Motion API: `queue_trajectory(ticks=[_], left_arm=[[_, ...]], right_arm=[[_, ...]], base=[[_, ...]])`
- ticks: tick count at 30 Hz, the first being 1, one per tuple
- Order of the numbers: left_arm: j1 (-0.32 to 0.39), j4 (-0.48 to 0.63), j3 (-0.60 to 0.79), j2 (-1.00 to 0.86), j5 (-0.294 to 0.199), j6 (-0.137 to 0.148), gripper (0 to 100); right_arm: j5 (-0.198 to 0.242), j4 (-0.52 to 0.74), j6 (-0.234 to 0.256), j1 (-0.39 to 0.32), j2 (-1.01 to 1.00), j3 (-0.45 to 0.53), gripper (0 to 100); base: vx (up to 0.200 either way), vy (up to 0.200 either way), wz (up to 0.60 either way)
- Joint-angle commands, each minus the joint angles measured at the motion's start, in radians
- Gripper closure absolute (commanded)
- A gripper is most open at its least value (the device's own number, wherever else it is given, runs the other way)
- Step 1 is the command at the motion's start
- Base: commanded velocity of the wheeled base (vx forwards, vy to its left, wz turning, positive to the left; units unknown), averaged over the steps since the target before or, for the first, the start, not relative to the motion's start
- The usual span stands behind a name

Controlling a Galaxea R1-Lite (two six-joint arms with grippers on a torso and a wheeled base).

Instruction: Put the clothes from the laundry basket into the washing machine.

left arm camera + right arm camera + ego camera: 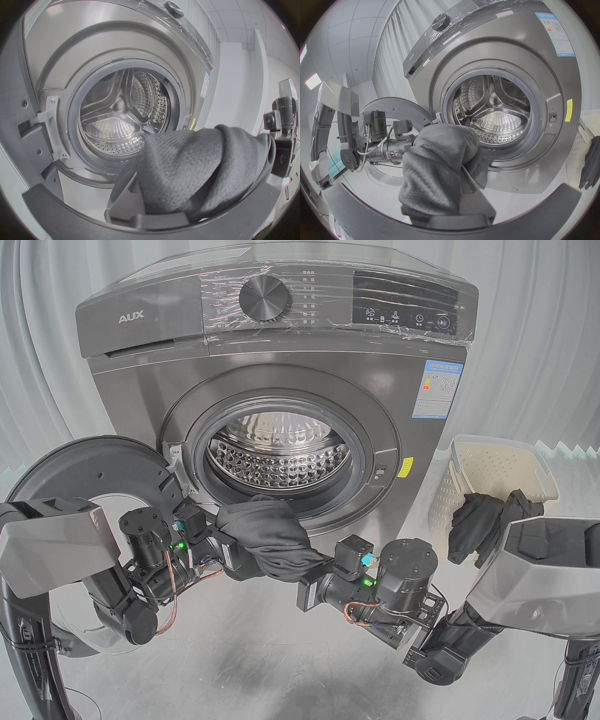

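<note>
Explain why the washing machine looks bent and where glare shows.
Head view: the washing machine bulges slightly, with glare on the upper wall of the drum. Left wrist view: strong fisheye curve, dark corners, garment looming close. Right wrist view: same curve, drum back shining.

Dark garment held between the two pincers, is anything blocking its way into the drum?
Nothing visible. The door is swung open to the robot's left, and the garment hangs right before the open drum.

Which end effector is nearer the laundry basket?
Right. The right end effector holds the dark garment nearer the laundry basket; the left end effector holds its far end, by the door.
</note>
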Motion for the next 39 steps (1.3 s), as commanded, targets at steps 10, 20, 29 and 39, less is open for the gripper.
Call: queue_trajectory(ticks=[10,20,29,39], left_arm=[[-0.011,-0.002,0.083,-0.119,0.003,-0.014,100],[-0.029,-0.002,0.242,-0.270,0.000,-0.051,100],[-0.034,-0.002,0.313,-0.329,0.015,-0.037,100],[-0.029,0.000,0.393,-0.395,0.041,-0.033,100]], right_arm=[[0.000,0.042,-0.014,-0.010,-0.039,0.267,0],[-0.005,-0.027,-0.017,-0.052,-0.047,0.462,0],[-0.066,-0.092,-0.003,-0.243,-0.182,0.506,0],[-0.081,-0.123,0.039,-0.283,-0.169,0.515,0]], base=[[0.000,0.000,0.00],[0.000,0.000,0.00],[0.000,0.000,0.00],[0.000,0.000,0.00]])
